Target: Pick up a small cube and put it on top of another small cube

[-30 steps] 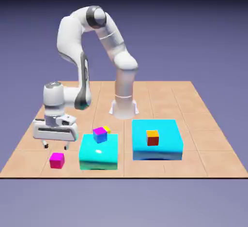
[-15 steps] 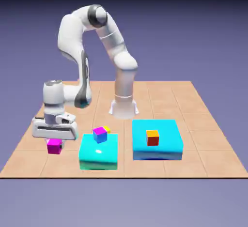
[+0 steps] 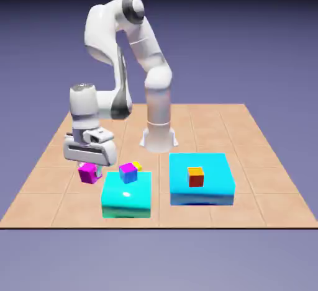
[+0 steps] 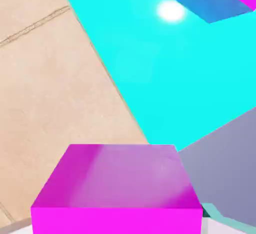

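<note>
Gripper (image 3: 89, 165) clamped on the pink cube (image 3: 88, 172), held off the table beside the near cyan block (image 3: 127, 200). Transfer step: raise it clear of the multicoloured cube (image 3: 128, 172), centre above, align faces, lower before releasing.

The magenta cube (image 3: 88, 172) has been closed on by the fingers (image 3: 82, 167), lifted off the table (image 3: 261, 184) near its front left corner, and carried up beside the multicoloured cube (image 3: 128, 172).

Magenta cube (image 4: 117, 188) large at bottom, cyan block (image 4: 165, 73) beyond, tan table (image 4: 50, 88).
</note>
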